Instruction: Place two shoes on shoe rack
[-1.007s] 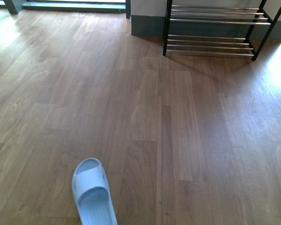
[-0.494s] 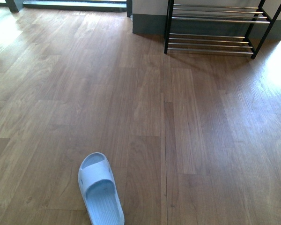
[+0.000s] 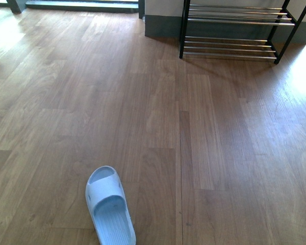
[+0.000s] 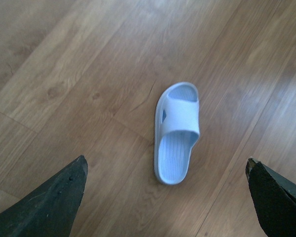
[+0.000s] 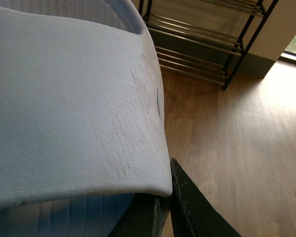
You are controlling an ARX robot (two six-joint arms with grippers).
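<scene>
The right gripper (image 5: pixel 168 210) is closed on the edge of a pale blue held slipper (image 5: pixel 69 108), whose strap fills most of the right wrist view. Gripping at the rim keeps the upper clear and lets the sole be lowered flat onto the bars. The shoe rack (image 5: pixel 197 42) lies beyond the slipper, so the load appears aimed at its destination. In the front view the shoe rack (image 3: pixel 234 22) stands against the wall at 1 o'clock, well apart from the robot, with no footwear on the tiers in view. The floor slipper (image 3: pixel 110 206) lies sole-down on the wooden floor (image 3: pixel 219 143) at 7 o'clock, toe pointing away, and is probably the second item. No other shoe is in view. The left gripper (image 4: pixel 166 164) hangs above the floor slipper (image 4: pixel 177 131) with its jaws wide apart and holding nothing, presumably ready for pickup. Compared with one second ago, the slipper and rack sit slightly further right in the front view. Over the last half-second the scene is almost unchanged.
</scene>
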